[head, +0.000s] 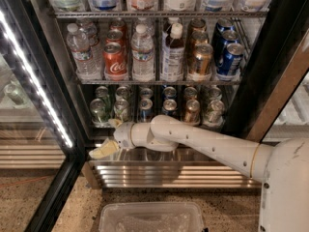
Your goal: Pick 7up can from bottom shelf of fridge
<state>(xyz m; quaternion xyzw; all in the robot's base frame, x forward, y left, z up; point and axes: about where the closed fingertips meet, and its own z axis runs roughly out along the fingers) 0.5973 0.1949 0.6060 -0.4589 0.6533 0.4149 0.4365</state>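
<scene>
The fridge (254,76) stands open. On its bottom shelf (219,125) are rows of cans. Two green 7up cans stand at the far left, one in front (98,111) and one behind (102,94). My white arm reaches in from the right, low across the shelf front. My gripper (108,137) is at the shelf's left end, just below and in front of the front green can. Its cream fingers (102,150) are spread apart and hold nothing. The arm hides part of the shelf's front rail.
Silver, blue and gold-brown cans (191,111) fill the rest of the bottom shelf. Bottles and a Coca-Cola can (115,60) stand on the rack above. The glass door with its LED strip (35,81) is open at left. A ribbed steel base (169,177) and a clear plastic bin (149,219) lie below.
</scene>
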